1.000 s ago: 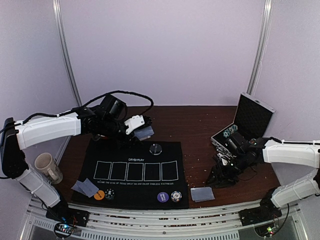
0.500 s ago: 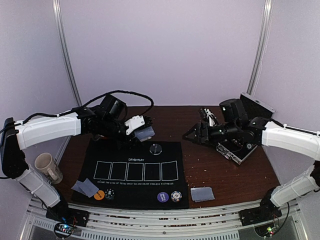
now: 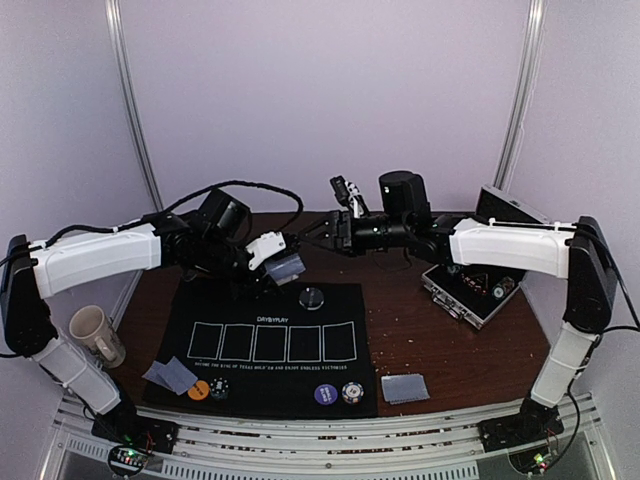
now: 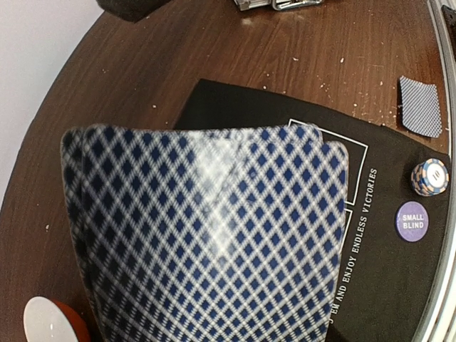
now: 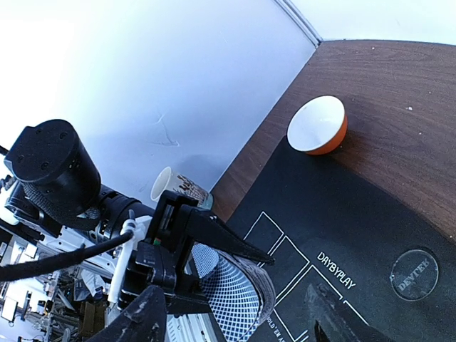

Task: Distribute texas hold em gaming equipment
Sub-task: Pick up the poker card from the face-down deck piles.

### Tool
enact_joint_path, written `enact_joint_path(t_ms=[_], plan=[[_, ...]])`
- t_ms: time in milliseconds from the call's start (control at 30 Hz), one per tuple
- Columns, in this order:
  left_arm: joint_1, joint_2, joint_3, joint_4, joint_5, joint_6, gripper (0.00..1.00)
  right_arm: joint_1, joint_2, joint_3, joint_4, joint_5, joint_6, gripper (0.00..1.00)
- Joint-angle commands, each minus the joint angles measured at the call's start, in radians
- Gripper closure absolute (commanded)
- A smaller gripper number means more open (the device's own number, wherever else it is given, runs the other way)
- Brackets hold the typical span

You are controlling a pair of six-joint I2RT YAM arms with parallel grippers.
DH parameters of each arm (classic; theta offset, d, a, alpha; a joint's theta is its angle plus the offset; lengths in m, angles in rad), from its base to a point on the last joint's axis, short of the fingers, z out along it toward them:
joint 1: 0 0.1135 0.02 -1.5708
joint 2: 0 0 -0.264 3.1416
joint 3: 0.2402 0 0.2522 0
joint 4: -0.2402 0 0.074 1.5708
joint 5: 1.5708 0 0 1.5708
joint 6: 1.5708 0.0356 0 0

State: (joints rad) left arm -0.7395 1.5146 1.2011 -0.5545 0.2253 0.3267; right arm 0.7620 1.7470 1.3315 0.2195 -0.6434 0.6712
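My left pincer (image 3: 276,262) was clamped on the card stack (image 4: 206,235), which it held in the air above the far edge of the black mat (image 3: 265,395). The stack was slightly fanned, backs toward the wrist camera. My right pincer (image 3: 320,232) was spread wide with nothing in it, just past the mat's far edge. It pointed at the stack and wasn't touching it. My read was that the cards were light, thin and glossy, so they'd slide on each other and the outer one would likely drag its neighbour. They'd flex, but crease under a hard pinch. Best hold looked like the free edge of the outermost card, clear of the left fingers: pads flat on face and back, light squeeze, pull in plane. One small card pile (image 3: 170,375) sat at the mat's near-left corner, and another (image 3: 405,387) lay on the tabletop just off the near-right corner. The chips (image 3: 325,394) sat along the mat's near edge. They looked stiff and low, so I'd take them by the rim. The clear disc (image 3: 312,296) lay near the mat's far edge.
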Motion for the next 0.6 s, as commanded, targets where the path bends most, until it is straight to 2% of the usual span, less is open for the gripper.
enact_joint_path(t_ms=[0,133,333,467,567], plan=[[-0.004,0.001,0.038,0.047,0.033,-0.009,0.53,0.022,0.034,0.026,-0.02,0.002,-0.051,0.32],[-0.003,0.001,0.037,0.047,0.027,-0.008,0.53,0.018,0.053,0.023,-0.013,-0.016,-0.048,0.32],[-0.004,-0.004,0.032,0.047,0.02,-0.005,0.53,-0.035,-0.011,-0.097,0.121,-0.038,0.04,0.33],[-0.004,-0.001,0.035,0.047,0.026,-0.003,0.53,-0.04,-0.03,-0.106,0.048,-0.006,-0.007,0.32],[-0.003,0.0,0.038,0.052,0.035,0.0,0.53,-0.028,-0.013,-0.099,0.054,-0.025,-0.012,0.3]])
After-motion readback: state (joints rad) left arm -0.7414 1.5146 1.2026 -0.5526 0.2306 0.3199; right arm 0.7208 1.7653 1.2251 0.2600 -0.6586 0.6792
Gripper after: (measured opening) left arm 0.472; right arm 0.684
